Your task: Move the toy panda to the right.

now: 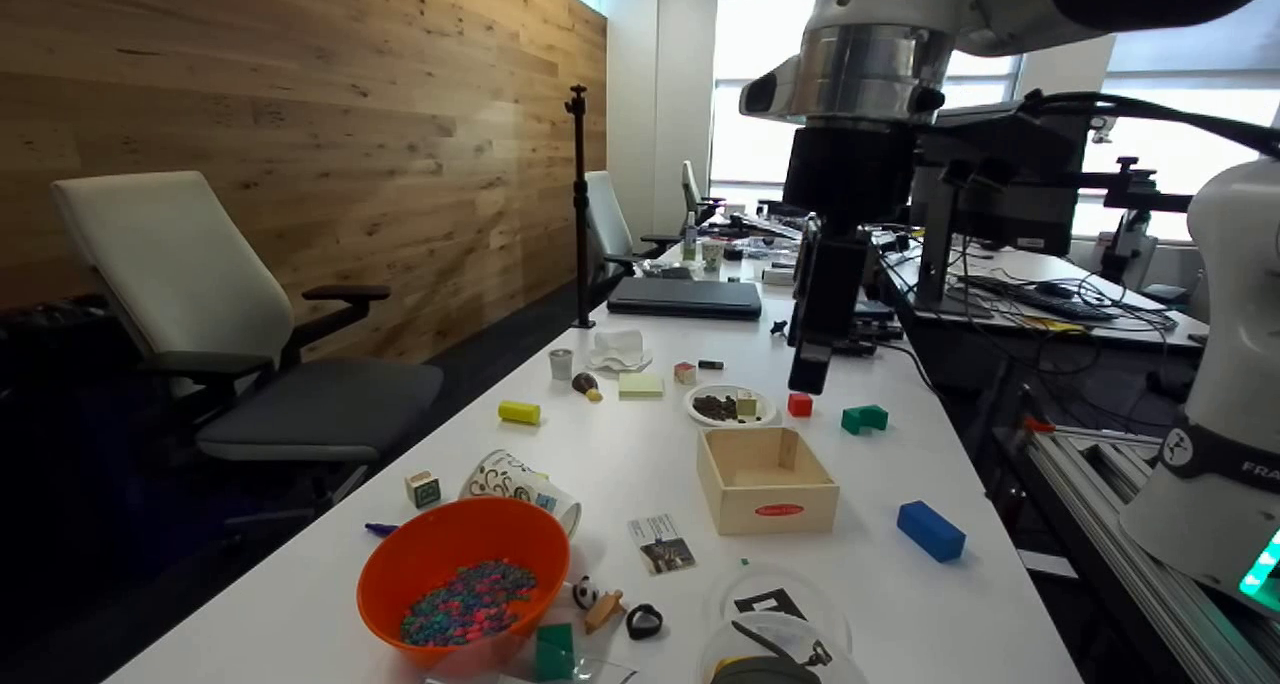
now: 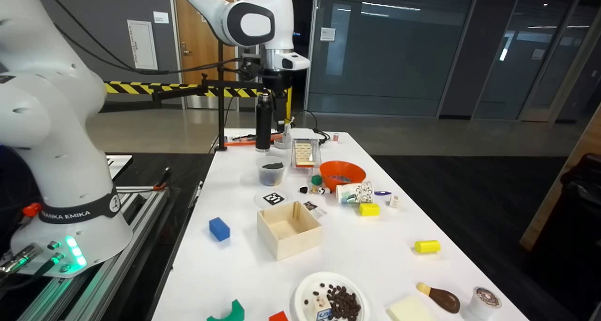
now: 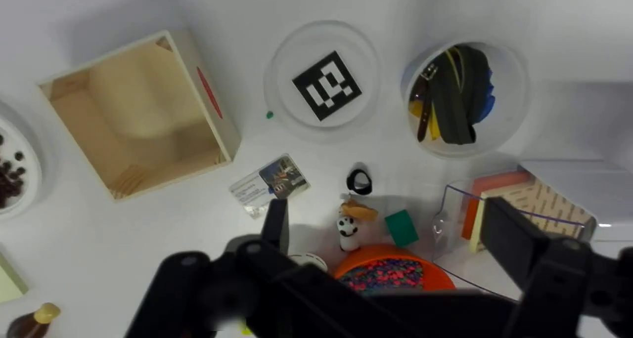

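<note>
The toy panda, small and white with black spots, is on the white table close beside the orange bowl (image 1: 385, 604), in both exterior views (image 1: 585, 592) (image 2: 321, 190) and the wrist view (image 3: 348, 232). I cannot tell if it stands or lies. A tan toy (image 3: 358, 210) is right against it, and a black ring-shaped piece (image 3: 359, 181) lies just past that. My gripper (image 3: 388, 212) is open and empty, high above the table. In the wrist view the panda shows between the two fingers, nearer the left one. The gripper also shows in both exterior views (image 1: 810, 369) (image 2: 280, 114).
A green block (image 3: 402, 228) and a clear bin (image 3: 447, 219) are beside the bowl. A tipped paper cup (image 1: 510, 476) lies near it. A card (image 3: 272, 184), a wooden box (image 1: 765, 509), a clear tub (image 2: 271, 173), a lid (image 3: 277, 76) and a blue block (image 1: 930, 531) are around.
</note>
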Controlling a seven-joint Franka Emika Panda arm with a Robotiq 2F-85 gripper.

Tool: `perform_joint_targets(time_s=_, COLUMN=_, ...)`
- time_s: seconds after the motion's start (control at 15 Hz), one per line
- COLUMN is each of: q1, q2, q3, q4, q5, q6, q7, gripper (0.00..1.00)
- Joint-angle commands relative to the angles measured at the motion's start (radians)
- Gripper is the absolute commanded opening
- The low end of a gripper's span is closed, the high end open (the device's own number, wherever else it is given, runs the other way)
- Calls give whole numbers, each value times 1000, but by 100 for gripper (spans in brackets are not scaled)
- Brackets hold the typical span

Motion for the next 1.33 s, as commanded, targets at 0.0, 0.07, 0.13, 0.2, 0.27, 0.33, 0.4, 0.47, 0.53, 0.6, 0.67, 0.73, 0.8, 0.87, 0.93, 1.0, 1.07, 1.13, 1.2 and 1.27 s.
perform_joint_targets(time_s=0.0, q1=13, q2=185, q3=10, q4=153, q5=-72, q6=44, q7=88, gripper=100)
perform_joint_targets(time_s=0.07, q1=15, q2=223, q3=4, q4=179, q5=-95, q6=58, q7=112, gripper=100)
perform_joint_targets(time_s=0.13, q1=21, q2=254, q3=-5, q4=206, q5=-108, q6=58, q7=129, gripper=100)
perform_joint_targets(time_s=0.2, q1=26, q2=285, q3=-13, q4=229, q5=-127, q6=62, q7=159, gripper=100)
perform_joint_targets(time_s=0.27, q1=33, q2=313, q3=-24, q4=250, q5=-145, q6=61, q7=178, gripper=100)
perform_joint_targets(time_s=0.33, q1=41, q2=341, q3=-35, q4=273, q5=-156, q6=55, q7=190, gripper=100)
perform_joint_targets(time_s=0.4, q1=51, q2=369, q3=-47, q4=291, q5=-169, q6=55, q7=204, gripper=100)
perform_joint_targets(time_s=0.47, q1=63, q2=391, q3=-62, q4=308, q5=-186, q6=49, q7=219, gripper=100)
perform_joint_targets(time_s=0.53, q1=75, q2=417, q3=-75, q4=323, q5=-198, q6=50, q7=227, gripper=100)
perform_joint_targets(time_s=0.6, q1=87, q2=438, q3=-88, q4=338, q5=-204, q6=46, q7=229, gripper=100)
perform_joint_targets(time_s=0.67, q1=99, q2=459, q3=-101, q4=352, q5=-209, q6=46, q7=232, gripper=100)
perform_joint_targets(time_s=0.73, q1=110, q2=481, q3=-113, q4=366, q5=-211, q6=47, q7=227, gripper=100)
perform_joint_targets(time_s=0.8, q1=120, q2=503, q3=-124, q4=380, q5=-208, q6=51, q7=218, gripper=100)
perform_joint_targets(time_s=0.87, q1=128, q2=524, q3=-132, q4=395, q5=-198, q6=58, q7=204, gripper=100)
perform_joint_targets(time_s=0.93, q1=134, q2=543, q3=-143, q4=409, q5=-196, q6=58, q7=197, gripper=100)
perform_joint_targets(time_s=1.0, q1=138, q2=561, q3=-152, q4=422, q5=-190, q6=62, q7=186, gripper=100)
perform_joint_targets(time_s=1.07, q1=142, q2=569, q3=-161, q4=429, q5=-187, q6=53, q7=179, gripper=100)
perform_joint_targets(time_s=1.13, q1=143, q2=529, q3=-158, q4=384, q5=-156, q6=58, q7=175, gripper=100)
perform_joint_targets(time_s=1.2, q1=145, q2=540, q3=-164, q4=389, q5=-155, q6=58, q7=175, gripper=100)
perform_joint_targets(time_s=1.27, q1=145, q2=544, q3=-166, q4=389, q5=-155, q6=58, q7=175, gripper=100)
